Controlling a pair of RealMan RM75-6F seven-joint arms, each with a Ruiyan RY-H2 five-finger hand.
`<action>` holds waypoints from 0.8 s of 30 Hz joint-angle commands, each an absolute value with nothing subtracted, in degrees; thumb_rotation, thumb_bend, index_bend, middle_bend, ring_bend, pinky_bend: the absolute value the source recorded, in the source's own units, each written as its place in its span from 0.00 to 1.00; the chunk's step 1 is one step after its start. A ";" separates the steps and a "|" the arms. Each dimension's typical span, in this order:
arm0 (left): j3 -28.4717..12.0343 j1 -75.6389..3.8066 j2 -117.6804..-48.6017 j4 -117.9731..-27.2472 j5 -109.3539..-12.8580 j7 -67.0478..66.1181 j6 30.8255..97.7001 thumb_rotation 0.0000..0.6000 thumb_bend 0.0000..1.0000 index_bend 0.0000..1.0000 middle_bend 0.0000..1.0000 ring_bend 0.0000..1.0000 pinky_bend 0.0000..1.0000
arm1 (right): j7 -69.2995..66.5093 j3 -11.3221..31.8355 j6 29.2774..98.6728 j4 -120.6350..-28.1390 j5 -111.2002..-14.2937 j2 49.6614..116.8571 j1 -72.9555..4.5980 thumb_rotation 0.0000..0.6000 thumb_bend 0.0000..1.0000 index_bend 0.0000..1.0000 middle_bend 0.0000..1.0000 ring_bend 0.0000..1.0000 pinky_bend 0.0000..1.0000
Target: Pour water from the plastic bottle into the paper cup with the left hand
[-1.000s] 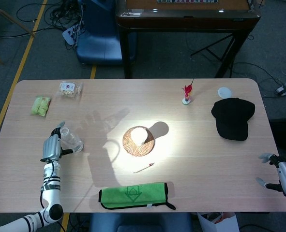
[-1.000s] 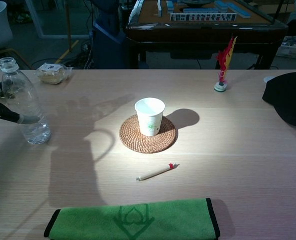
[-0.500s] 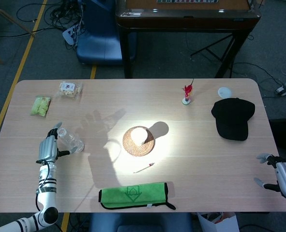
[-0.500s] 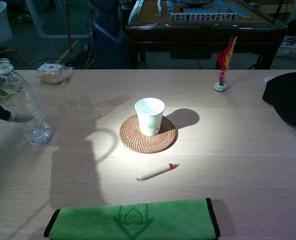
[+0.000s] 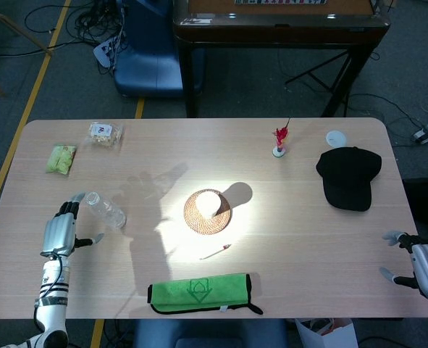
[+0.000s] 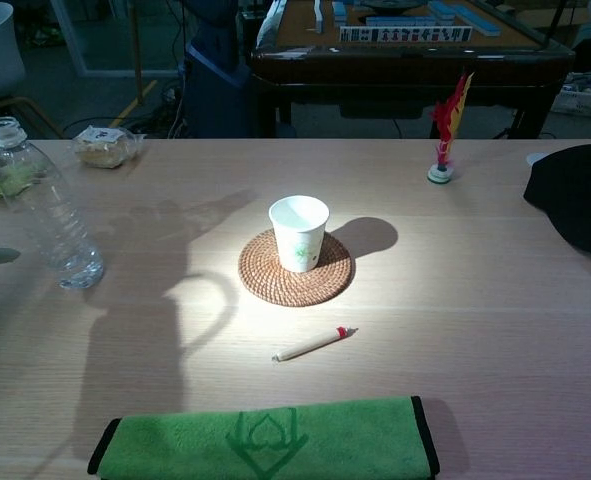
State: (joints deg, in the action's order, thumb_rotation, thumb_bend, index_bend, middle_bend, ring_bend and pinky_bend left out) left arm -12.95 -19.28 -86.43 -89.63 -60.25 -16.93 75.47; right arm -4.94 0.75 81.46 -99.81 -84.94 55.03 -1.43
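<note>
Plastic bottle (image 6: pixel 41 205) stands upright near the table's (image 5: pixel 286 239) left edge, neck up; left hand (image 5: pixel 59 233) beside it, fingers spread, holding nothing.

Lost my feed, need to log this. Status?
Left hand open, clear of the plastic bottle. Right hand open at table edge. Bottle upright, uncapped. Paper cup on coaster, path between them clear.
</note>
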 commanded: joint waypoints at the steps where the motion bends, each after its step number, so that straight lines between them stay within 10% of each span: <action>1: -10.05 -17.16 -83.36 -92.33 -63.53 -17.25 77.71 1.00 0.04 0.00 0.10 0.12 0.26 | -4.50 0.72 81.43 -99.88 -84.80 55.13 -1.41 1.00 0.00 0.37 0.42 0.40 0.45; 12: -4.18 -13.87 -79.95 -91.60 -71.13 -19.97 81.33 1.00 0.03 0.03 0.08 0.11 0.26 | -1.39 0.84 81.17 -99.90 -83.94 56.28 -1.55 1.00 0.00 0.37 0.42 0.40 0.45; 24: 4.70 -10.94 -77.70 -87.63 -88.22 -19.07 86.20 1.00 0.03 0.29 0.12 0.13 0.29 | 1.25 1.15 81.53 -99.78 -83.26 57.32 -1.56 1.00 0.00 0.37 0.42 0.40 0.45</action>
